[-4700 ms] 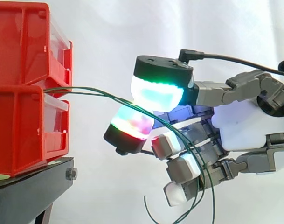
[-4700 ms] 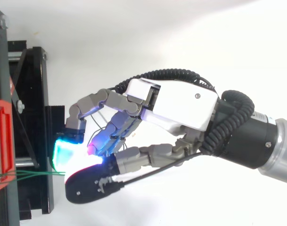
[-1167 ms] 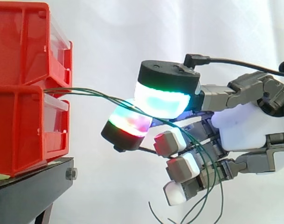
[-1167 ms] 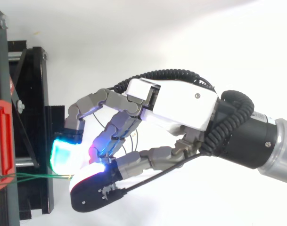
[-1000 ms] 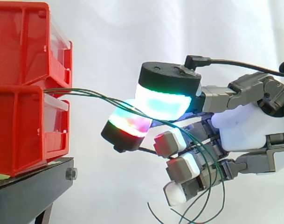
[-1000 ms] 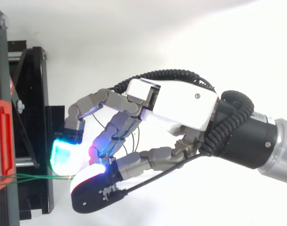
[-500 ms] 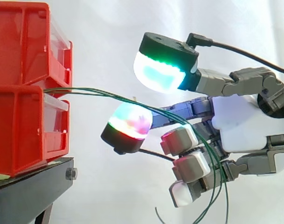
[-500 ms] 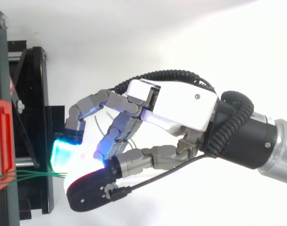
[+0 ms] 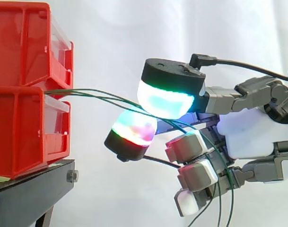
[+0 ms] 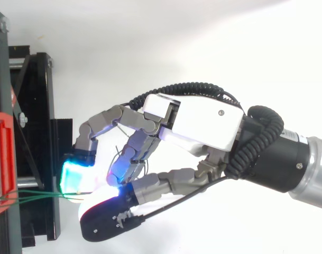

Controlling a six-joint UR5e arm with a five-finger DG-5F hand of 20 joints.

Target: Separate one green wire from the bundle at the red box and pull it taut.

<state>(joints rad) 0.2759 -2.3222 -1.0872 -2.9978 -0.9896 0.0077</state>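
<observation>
The hand (image 9: 250, 132) was found with two glowing pads (image 9: 163, 100) closed together on the green wires (image 9: 94, 94). These ran from the front of the lower red box (image 9: 25, 135), passed between those pads, and hung slack past the curled fingers (image 9: 191, 145) below. More than one strand appeared to lie in the pinch, so a pull from here would likely draw several wires rather than one, and a light hold on such thin strands could let them slip through.
</observation>
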